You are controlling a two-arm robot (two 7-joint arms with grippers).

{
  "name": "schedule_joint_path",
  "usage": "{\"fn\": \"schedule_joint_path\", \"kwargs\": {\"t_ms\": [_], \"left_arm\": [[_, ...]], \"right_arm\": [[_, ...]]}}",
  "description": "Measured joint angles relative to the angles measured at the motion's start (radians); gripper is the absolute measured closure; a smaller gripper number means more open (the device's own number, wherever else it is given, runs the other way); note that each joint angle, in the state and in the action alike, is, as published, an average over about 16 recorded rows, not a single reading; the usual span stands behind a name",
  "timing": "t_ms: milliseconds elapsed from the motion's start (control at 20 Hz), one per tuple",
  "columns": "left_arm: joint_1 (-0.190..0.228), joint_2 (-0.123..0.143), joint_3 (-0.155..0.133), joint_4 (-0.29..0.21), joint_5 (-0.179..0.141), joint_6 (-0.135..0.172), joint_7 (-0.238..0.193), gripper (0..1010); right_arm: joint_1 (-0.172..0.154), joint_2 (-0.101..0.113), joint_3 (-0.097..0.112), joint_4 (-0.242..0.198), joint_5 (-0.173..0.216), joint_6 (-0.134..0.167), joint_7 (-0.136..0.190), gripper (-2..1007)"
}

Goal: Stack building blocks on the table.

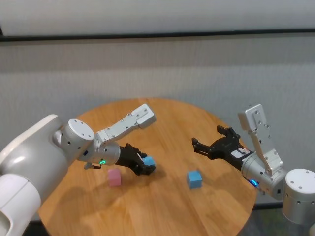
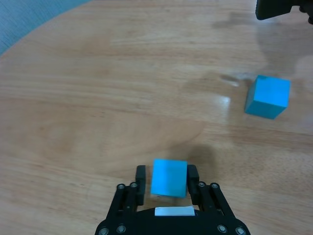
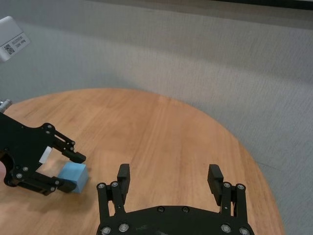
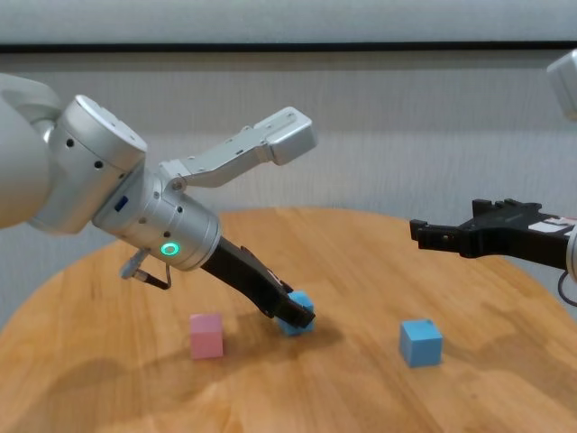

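My left gripper (image 1: 146,165) is opening around a light blue block (image 1: 148,161) low over the round wooden table (image 1: 167,115), left of centre. The left wrist view shows that block (image 2: 168,177) loose between the two fingers. The pink block (image 1: 114,177) sits on the table just to the left of that gripper. The second light blue block (image 1: 194,179) sits alone to the right, and also shows in the left wrist view (image 2: 267,96). My right gripper (image 1: 206,136) is open and empty, hovering above the table's right side, behind the second blue block.
A grey wall runs behind the table. The table's rim (image 3: 244,152) curves close to my right gripper. Bare wood lies between the two arms and along the near edge (image 4: 297,397).
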Motion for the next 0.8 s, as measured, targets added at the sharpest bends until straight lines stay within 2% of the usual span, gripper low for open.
{"fn": "schedule_joint_path", "kwargs": {"t_ms": [200, 400, 800], "left_arm": [[0.020, 0.023, -0.016, -0.068, 0.001, 0.025, 0.006, 351], [0.053, 0.064, -0.036, -0.179, -0.004, 0.062, 0.017, 218], [0.150, 0.190, -0.087, -0.470, -0.032, 0.157, 0.052, 46]], "right_arm": [[0.000, 0.000, 0.000, 0.000, 0.000, 0.000, 0.000, 5], [0.000, 0.000, 0.000, 0.000, 0.000, 0.000, 0.000, 5], [0.000, 0.000, 0.000, 0.000, 0.000, 0.000, 0.000, 5]]}}
